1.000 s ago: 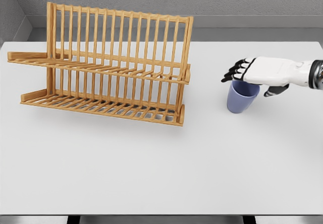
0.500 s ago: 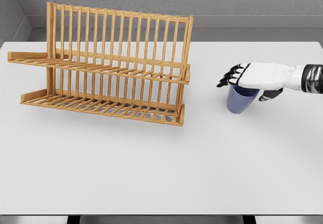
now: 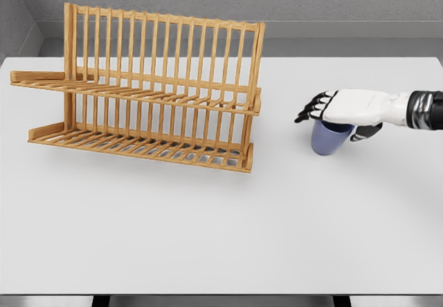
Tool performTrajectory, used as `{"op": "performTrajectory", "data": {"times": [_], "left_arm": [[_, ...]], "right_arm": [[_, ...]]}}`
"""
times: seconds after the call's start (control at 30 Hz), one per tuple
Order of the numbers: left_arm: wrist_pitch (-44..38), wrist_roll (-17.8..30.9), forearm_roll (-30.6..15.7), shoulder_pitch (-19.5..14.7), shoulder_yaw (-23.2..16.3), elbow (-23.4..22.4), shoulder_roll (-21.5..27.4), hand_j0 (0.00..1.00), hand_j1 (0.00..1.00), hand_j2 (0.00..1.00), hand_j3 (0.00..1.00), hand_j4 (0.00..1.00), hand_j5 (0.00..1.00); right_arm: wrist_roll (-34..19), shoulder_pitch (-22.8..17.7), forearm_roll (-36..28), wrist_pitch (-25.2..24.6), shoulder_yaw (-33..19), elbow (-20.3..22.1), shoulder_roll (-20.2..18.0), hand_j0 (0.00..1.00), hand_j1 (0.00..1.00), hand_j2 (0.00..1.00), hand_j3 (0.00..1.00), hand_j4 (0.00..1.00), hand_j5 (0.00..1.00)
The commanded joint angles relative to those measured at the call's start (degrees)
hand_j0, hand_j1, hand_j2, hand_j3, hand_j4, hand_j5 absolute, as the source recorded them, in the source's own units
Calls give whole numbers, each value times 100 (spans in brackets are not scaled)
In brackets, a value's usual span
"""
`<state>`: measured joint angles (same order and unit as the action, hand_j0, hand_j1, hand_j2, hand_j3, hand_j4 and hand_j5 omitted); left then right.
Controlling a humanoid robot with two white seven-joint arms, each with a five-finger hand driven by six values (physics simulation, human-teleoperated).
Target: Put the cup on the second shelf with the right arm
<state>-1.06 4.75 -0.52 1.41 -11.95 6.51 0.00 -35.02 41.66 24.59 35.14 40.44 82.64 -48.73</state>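
Starting from the near edge, the white surface [image 3: 208,238] lies bare toward the camera, and the action sits farther back on the right. There the right hand [image 3: 346,110] reaches in from the right edge, palm down, right over the mouth of the blue cup [image 3: 329,140], which stands upright on the surface, well apart from the wooden rack [image 3: 149,92]. The dark fingers [image 3: 310,108] stretch out past the cup's rim on the left, and the thumb shows low on the cup's right side; the hand looks not yet clamped, though from this angle it is hard to say whether the palm already touches the rim. The step in hand seems to be the grasp itself, with nothing lifted so far. Next the fingers would need to wrap the cup's wall firmly before any lift, then carry it leftward and up. Farther back and to the left, the rack stands with two slatted tiers, the upper shelf [image 3: 166,98] being the goal; the cup must clear its front rail and settle between the slats without tipping.
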Motion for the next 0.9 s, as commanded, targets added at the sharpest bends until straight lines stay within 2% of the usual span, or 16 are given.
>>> {"op": "performTrajectory", "data": {"times": [0.0, 0.17, 0.27, 0.43, 0.5, 0.6, 0.63, 0.67, 0.73, 0.87], "left_arm": [[0, 8, -1, 0, 0, 0, 0, 100, 100, 100, 100, 100, 100], [0, 8, -1, 0, 0, 0, 0, 100, 100, 100, 100, 100, 100], [0, -1, -1, 0, 0, 0, 0, 100, 100, 100, 100, 100, 100], [0, -1, -1, -9, 0, 0, 0, 100, 100, 100, 100, 100, 100], [0, -1, -1, 0, 0, 0, 0, 100, 100, 100, 100, 100, 100], [0, -1, -1, 0, 0, 0, 0, 100, 100, 100, 100, 100, 100], [0, -1, -1, 0, 9, 0, 0, 100, 100, 100, 100, 100, 100], [0, -1, -1, 0, 0, 0, 0, 100, 100, 100, 100, 100, 100], [0, -1, -1, 0, 0, 0, 0, 100, 100, 100, 100, 100, 100], [0, -1, -1, -9, 0, 0, 0, 100, 100, 100, 100, 100, 100]], "right_arm": [[2, 0, -33, -14, -1, -19, -5, 89, 89, 89, 89, 89, 89], [2, 0, -16, -14, -53, -72, -32, 99, 99, 99, 99, 99, 99], [2, 9, -15, -14, -53, -72, -32, 95, 95, 95, 95, 95, 95], [2, 0, 11, -113, -53, -63, -32, 95, 95, 95, 95, 95, 95], [2, 9, 11, -113, -53, -72, -40, 91, 91, 91, 91, 91, 91], [2, 0, 11, -113, -62, -63, -84, 91, 91, 91, 91, 91, 91], [2, 0, 11, -121, -62, -63, -84, 90, 90, 90, 90, 90, 90], [2, 0, 11, -121, -62, -63, -76, 81, 81, 81, 81, 81, 81], [2, 0, 11, -121, -62, -63, -75, 75, 75, 75, 75, 75, 75], [2, 0, 11, -121, -53, -63, -75, 69, 69, 69, 69, 69, 69]]}}
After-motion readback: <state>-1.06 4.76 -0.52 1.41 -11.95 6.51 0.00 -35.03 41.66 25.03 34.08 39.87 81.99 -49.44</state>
